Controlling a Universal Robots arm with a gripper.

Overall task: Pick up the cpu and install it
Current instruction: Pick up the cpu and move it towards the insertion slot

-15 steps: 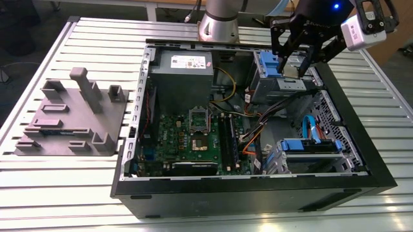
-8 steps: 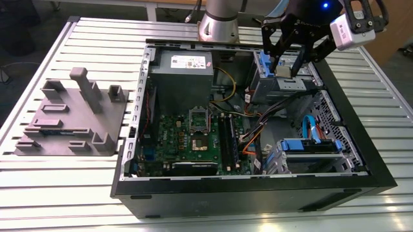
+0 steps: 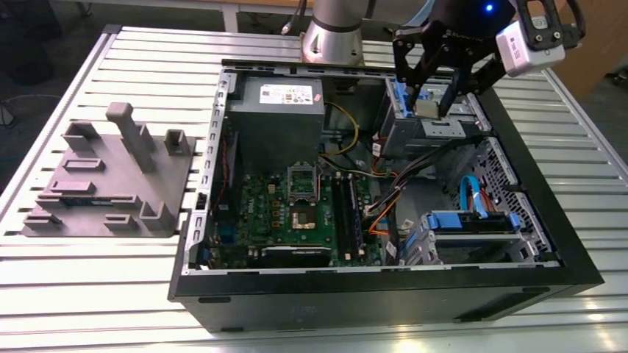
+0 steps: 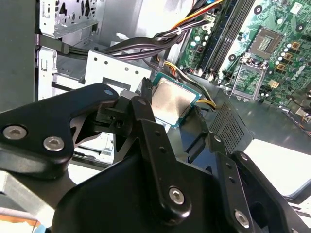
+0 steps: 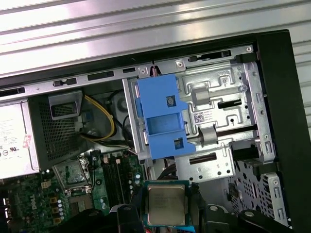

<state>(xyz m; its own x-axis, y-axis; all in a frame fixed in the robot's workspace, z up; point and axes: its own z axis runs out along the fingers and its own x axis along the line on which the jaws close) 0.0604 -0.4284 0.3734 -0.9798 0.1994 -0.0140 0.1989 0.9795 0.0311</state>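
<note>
My gripper [image 3: 429, 110] hangs over the back right part of the open computer case [image 3: 393, 294], above the drive cage. It is shut on the cpu [image 3: 428, 108], a small flat square chip with a silver-grey metal top. In both wrist views the cpu [image 4: 172, 101] [image 5: 166, 204] shows its metal top between the black fingers [image 4: 145, 104]. The motherboard [image 3: 284, 220] lies on the case floor toward the exterior view's left. Its socket [image 3: 305, 215] is bare, with the metal frame [image 3: 301, 179] swung up; the socket [image 4: 266, 41] [image 5: 77, 175] also shows in both wrist views.
A grey power-supply box [image 3: 278, 103] fills the case's back left corner. Black memory slots [image 3: 343, 213] stand beside the socket. Bundled cables [image 3: 393, 184] cross the middle. A blue drive bracket [image 5: 160, 116] lies under the gripper. A grey fixture block [image 3: 108, 176] rests on the slatted table [image 3: 98, 294].
</note>
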